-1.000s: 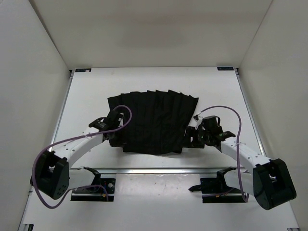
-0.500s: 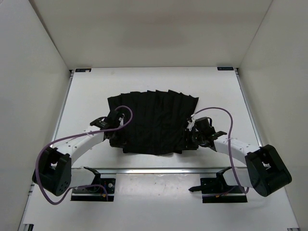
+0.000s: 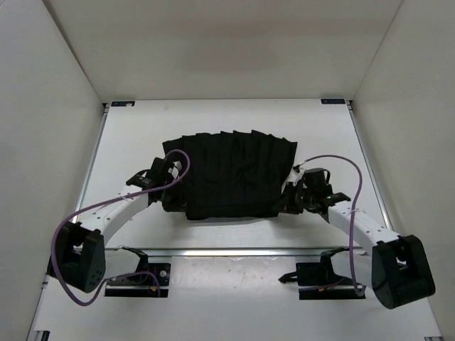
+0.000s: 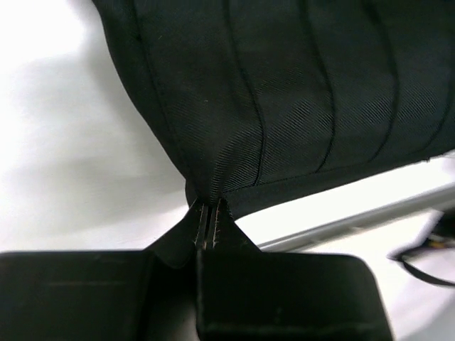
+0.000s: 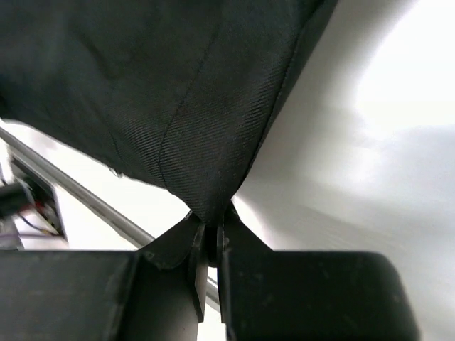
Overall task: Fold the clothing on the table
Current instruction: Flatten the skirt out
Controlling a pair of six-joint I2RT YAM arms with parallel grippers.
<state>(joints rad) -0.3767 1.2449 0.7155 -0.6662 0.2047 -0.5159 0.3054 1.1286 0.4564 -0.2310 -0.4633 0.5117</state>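
Note:
The clothing [image 3: 231,174] is a black pleated, fan-shaped garment spread across the middle of the white table [image 3: 213,117]. My left gripper [image 3: 173,197] is shut on its near left corner; in the left wrist view the cloth [image 4: 284,106] runs straight out of the pinched jaws of that gripper [image 4: 208,220]. My right gripper [image 3: 284,201] is shut on the near right corner, and in the right wrist view the fabric [image 5: 163,92] comes to a point between the closed jaws of that gripper [image 5: 208,231]. The near hem hangs slightly off the table between the two grips.
A metal rail [image 3: 234,251] runs along the near edge just below the garment. White walls close in the table on the left, right and back. Purple cables [image 3: 341,167] loop over both arms. Black corner marks [image 3: 331,101] sit at the far corners.
My right gripper has closed on the garment's near right corner. Both near corners have risen a little and the garment has shifted slightly away from the arms.

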